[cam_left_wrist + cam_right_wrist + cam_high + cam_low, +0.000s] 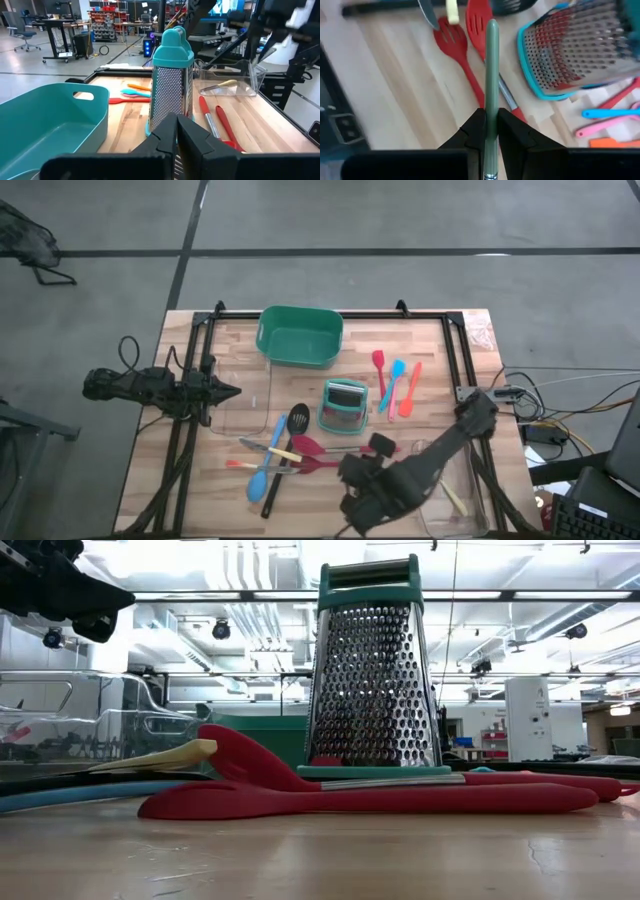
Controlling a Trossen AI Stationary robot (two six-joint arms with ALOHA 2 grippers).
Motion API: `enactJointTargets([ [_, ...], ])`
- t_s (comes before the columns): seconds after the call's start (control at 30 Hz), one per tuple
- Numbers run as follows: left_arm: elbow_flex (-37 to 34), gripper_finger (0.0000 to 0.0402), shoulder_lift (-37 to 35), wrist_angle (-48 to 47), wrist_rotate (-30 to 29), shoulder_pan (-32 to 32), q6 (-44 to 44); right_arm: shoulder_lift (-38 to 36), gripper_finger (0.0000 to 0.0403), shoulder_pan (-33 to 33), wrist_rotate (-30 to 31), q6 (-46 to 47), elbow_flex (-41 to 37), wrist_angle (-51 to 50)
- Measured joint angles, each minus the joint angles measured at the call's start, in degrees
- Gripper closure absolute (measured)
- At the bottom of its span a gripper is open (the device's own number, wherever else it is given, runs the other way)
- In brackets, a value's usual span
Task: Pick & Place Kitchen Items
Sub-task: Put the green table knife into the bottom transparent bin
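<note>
Green handle (491, 75) clamped between right claw (490, 122) fingers.

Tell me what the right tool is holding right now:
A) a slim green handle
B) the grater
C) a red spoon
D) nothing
A: in the right wrist view the right tool is shut on a slim green handle that runs straight out between its fingers, above the red spoons and the grater on the table.
</note>
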Motion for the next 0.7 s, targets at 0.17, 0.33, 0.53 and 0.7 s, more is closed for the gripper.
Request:
enactJointTargets([
  [0.17, -0.01, 0.0383, 0.15, -0.10, -0.02, -0.01, -0.02, -4.15, 0.0370, 2.53, 2.58, 7.99, -3.77, -0.01],
  [0.33, 0.00, 0.0383, 0.15, -0.13, 0.00, 0.00, 0.00, -9.07, 0.0370, 5.08, 0.71, 15.60, -11.65, 0.04],
  [0.53, -0.01, 0.0383, 0.15, -0.26, -0.01, 0.00, 0.00, -17.79, 0.0369, 9.32, 0.27, 29.27, -25.81, -0.06],
  [0.7, 0.00, 0.0383, 0.15, -0.28, 0.00, 0.00, 0.00, -24.05, 0.0369, 13.75, -2.74, 41.00, -36.30, -0.10],
])
